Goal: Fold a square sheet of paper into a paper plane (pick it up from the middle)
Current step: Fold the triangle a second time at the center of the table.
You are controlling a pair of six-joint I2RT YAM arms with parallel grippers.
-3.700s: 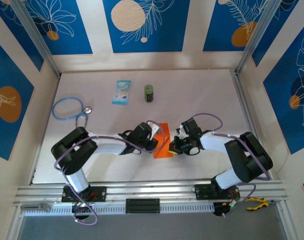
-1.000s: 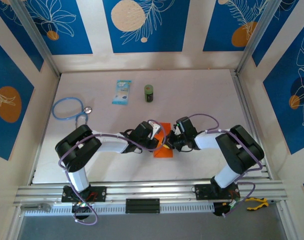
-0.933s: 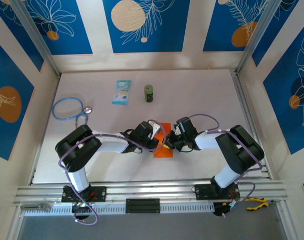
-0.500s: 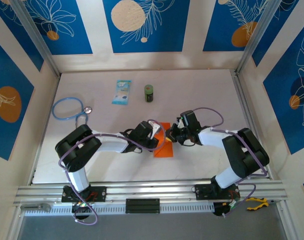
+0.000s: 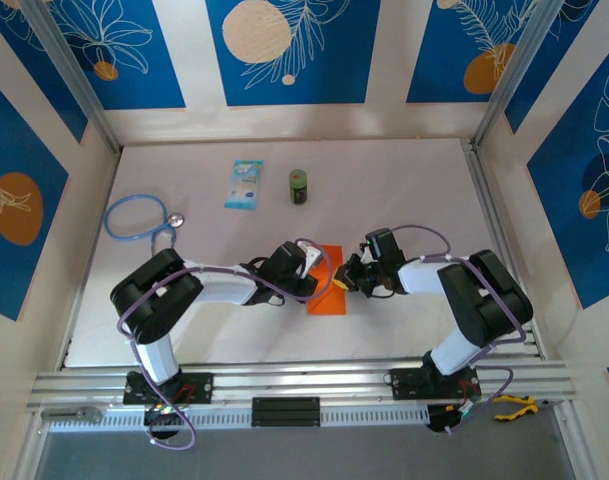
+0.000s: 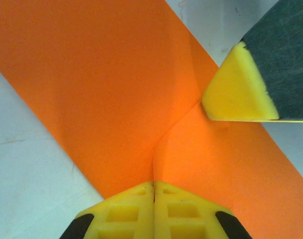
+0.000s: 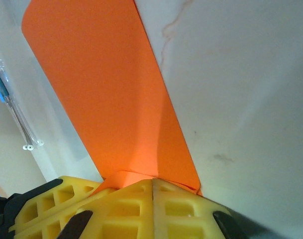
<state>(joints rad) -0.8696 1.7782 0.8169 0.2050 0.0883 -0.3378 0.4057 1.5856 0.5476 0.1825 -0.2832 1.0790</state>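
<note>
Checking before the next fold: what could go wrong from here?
The left end effector and right end effector, both shut, press the orange paper from opposite sides; a sideways drag might slide or tear it. The small flap under the right one looks uneven, so pressing could set a crooked crease.

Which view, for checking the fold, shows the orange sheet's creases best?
Left wrist: the square sheet of paper is close, creases plain. Right wrist shows a long slanted strip; top external, a small distant patch.

The left arm (image 5: 219, 287) and right arm (image 5: 429, 277) share black joints, white links, purple cables; fingers (image 6: 126, 214) yellow (pocketed like waffles).
</note>
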